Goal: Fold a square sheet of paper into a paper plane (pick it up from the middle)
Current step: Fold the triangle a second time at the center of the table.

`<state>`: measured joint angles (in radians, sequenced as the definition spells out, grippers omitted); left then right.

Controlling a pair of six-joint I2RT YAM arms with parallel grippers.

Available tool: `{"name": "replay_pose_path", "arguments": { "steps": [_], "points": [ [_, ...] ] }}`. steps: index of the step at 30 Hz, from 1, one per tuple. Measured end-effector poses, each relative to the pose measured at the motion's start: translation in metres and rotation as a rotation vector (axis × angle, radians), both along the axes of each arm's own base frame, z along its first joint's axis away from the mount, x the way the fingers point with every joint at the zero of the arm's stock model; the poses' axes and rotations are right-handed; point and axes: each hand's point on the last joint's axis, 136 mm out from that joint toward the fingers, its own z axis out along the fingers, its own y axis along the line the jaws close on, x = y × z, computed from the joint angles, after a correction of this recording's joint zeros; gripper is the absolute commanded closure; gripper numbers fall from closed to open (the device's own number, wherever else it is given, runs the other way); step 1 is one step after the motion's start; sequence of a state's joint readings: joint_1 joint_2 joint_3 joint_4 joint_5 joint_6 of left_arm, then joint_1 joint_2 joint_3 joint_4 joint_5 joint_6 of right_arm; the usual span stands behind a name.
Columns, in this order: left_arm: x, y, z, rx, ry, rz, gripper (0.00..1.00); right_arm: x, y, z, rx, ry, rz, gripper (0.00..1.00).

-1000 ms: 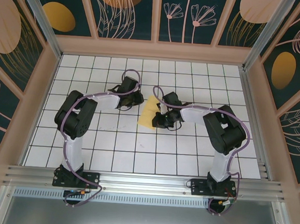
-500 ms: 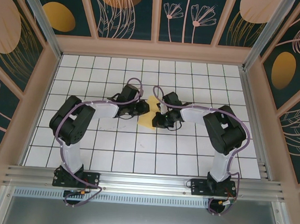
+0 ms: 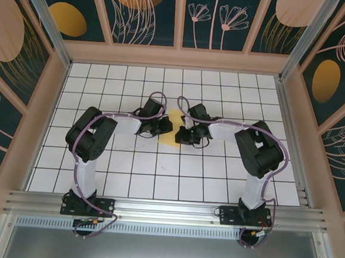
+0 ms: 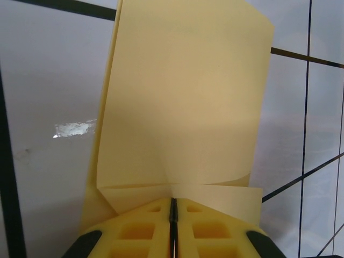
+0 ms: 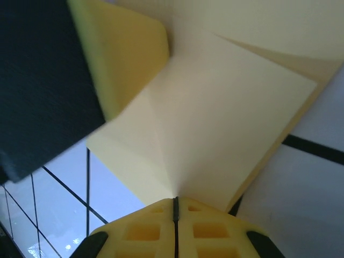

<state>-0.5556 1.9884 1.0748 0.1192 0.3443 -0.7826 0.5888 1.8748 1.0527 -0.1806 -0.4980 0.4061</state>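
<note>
Left gripper (image 3: 165, 127) sat just left of frame centre in the top view. In its wrist view (image 4: 173, 207) the yellow pads were pressed together at bottom centre, pinching the near edge of the square sheet of paper (image 4: 183, 97). The sheet ran up the middle of that frame, partly folded. A creased flap lay across it just above the pads, and its top right corner was curled.

Right gripper (image 3: 184, 134) sat just right of centre, facing the left one. In its wrist view (image 5: 175, 207) the pads were also closed at bottom centre, clamped on the sheet (image 5: 215, 102), with creases fanning out from the pinch. The left gripper's yellow pad (image 5: 126, 54) and black finger body were in the upper left of that frame, overlapping the sheet.

In the top view the sheet (image 3: 170, 139) sat mid-frame between the two grippers, over the white gridded table (image 3: 104, 82). Couldn't tell whether it was lifted or lying on the tiles.
</note>
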Motion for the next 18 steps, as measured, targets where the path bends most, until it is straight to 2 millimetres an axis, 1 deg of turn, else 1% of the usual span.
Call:
{"name": "replay_pose_path", "arguments": {
  "steps": [5,7,14,18],
  "points": [
    [0.001,0.001,0.0,0.001,0.003,0.009,0.9,0.014,0.008,0.01,0.016,-0.033,-0.006,0.94],
    [0.001,0.001,0.0,0.002,0.003,0.01,0.9,0.018,0.01,0.01,0.016,-0.038,-0.008,0.94],
    [0.001,0.001,-0.001,0.002,0.01,0.023,0.9,0.012,0.007,-0.008,-0.021,0.001,-0.006,0.93],
    [0.001,0.002,-0.001,0.004,0.014,0.028,0.9,0.009,0.008,-0.009,-0.027,0.004,0.005,0.93]
  ]
}}
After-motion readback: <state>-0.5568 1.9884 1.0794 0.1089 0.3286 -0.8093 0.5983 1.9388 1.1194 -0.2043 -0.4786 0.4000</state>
